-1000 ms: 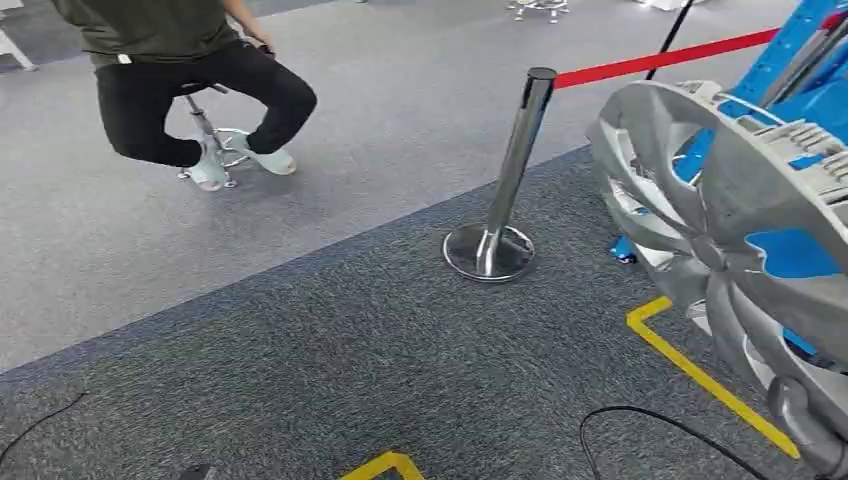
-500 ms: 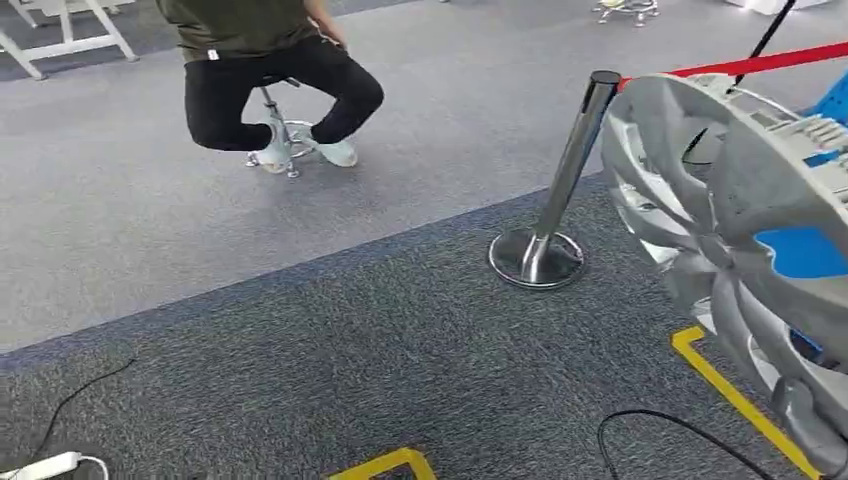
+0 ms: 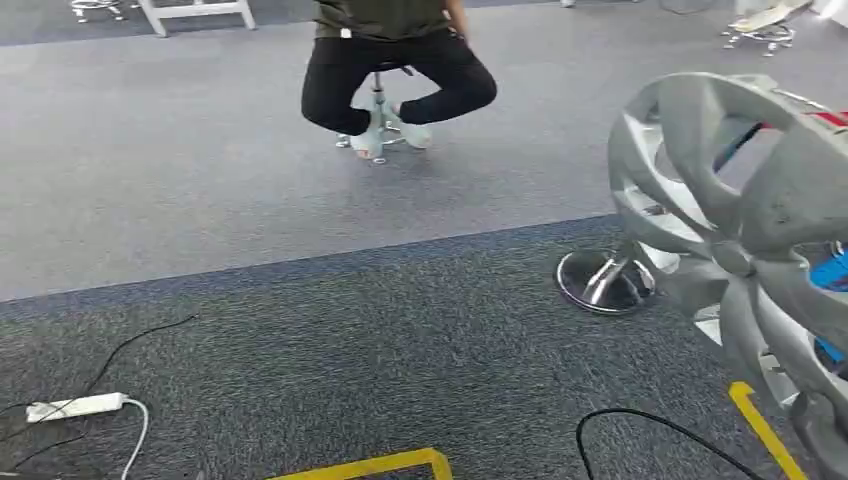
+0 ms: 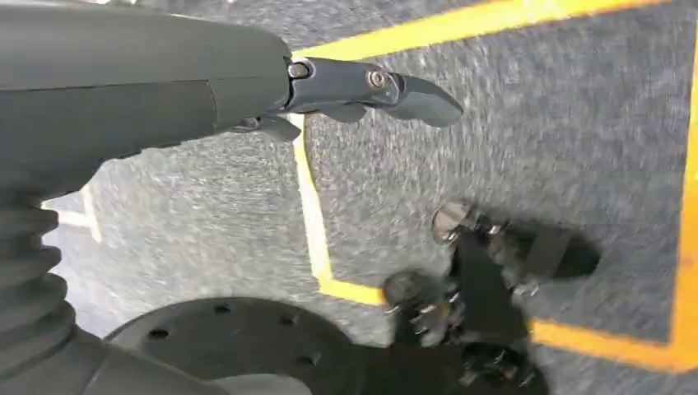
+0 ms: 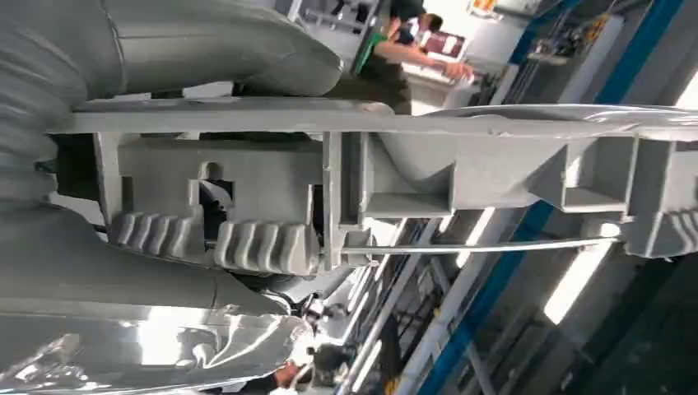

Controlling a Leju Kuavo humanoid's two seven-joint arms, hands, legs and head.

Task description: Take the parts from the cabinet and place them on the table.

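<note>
Turning left: view swung; right hand [image 5: 165, 239] clamped on hubcap [image 3: 740, 250], left hand [image 4: 362, 86] empty, fingers apart

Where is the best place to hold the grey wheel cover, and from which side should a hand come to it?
Probably the outer rim of the wheel cover, coming from its back side. The face is only curved spokes with openings between them, while the rim's back has a flat edge and ribbed clips that fingers can wrap around. The right hand already sits there in the right wrist view.
</note>
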